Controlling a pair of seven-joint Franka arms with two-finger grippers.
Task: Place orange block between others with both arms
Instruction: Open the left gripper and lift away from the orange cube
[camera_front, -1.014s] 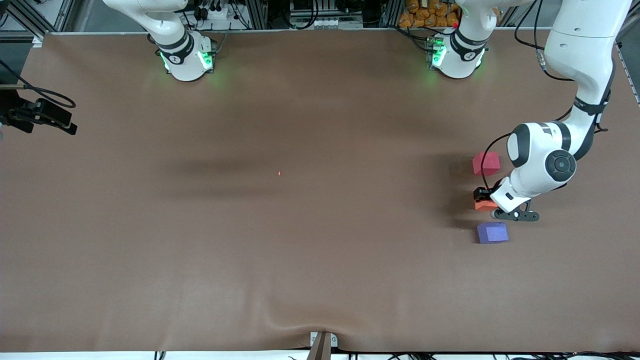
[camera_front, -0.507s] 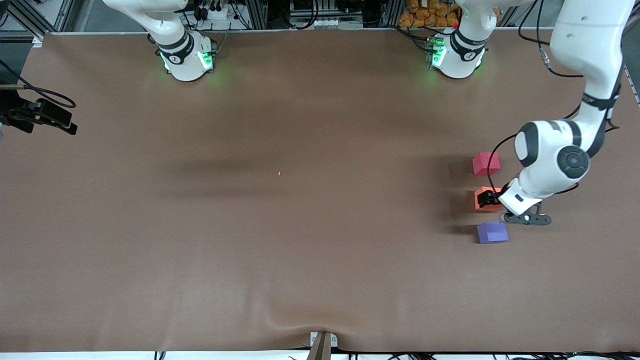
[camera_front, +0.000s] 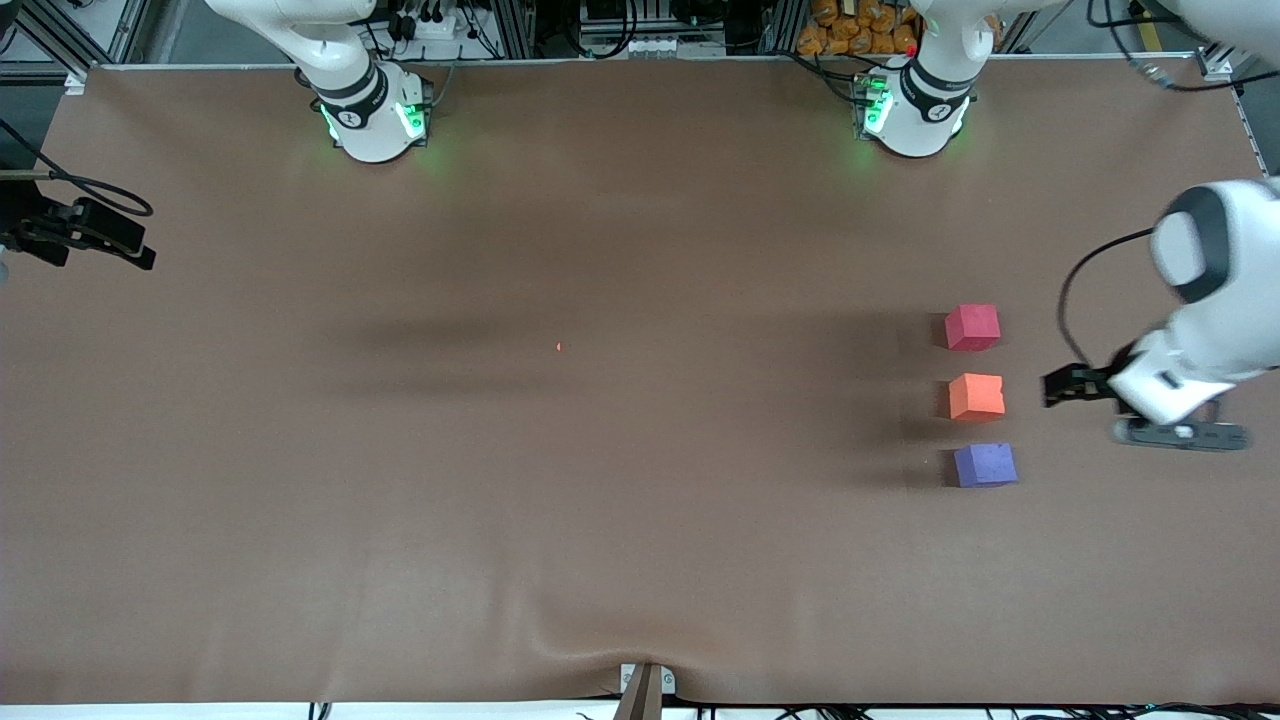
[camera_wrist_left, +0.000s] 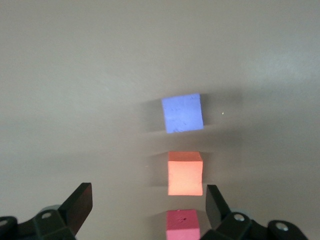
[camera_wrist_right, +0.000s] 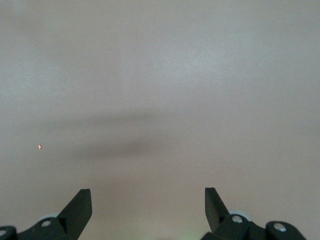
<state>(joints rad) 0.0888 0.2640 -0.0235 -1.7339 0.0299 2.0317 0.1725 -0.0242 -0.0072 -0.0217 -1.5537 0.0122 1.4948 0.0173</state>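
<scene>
The orange block (camera_front: 976, 397) rests on the brown table between the pinkish-red cube (camera_front: 972, 327) and the purple cube (camera_front: 985, 465), a small gap on each side. The three form a line near the left arm's end. My left gripper (camera_front: 1062, 386) hangs open and empty, off to the side of the orange block toward the table's end. Its wrist view shows the purple cube (camera_wrist_left: 182, 113), the orange block (camera_wrist_left: 185, 173) and the pinkish-red cube (camera_wrist_left: 182, 226) ahead of the left gripper (camera_wrist_left: 148, 200). My right gripper (camera_wrist_right: 148, 200) is open over bare table and waits.
A tiny red speck (camera_front: 558, 347) lies mid-table. My black right gripper with its cables (camera_front: 90, 235) hangs in the air at the edge by the right arm's end. A metal clamp (camera_front: 645, 685) sticks up at the table's near edge. Both arm bases (camera_front: 372, 115) stand along the back.
The left gripper opened and let go of the orange block, then pulled away toward the left arm's end of the table. The block stays between the two cubes.
</scene>
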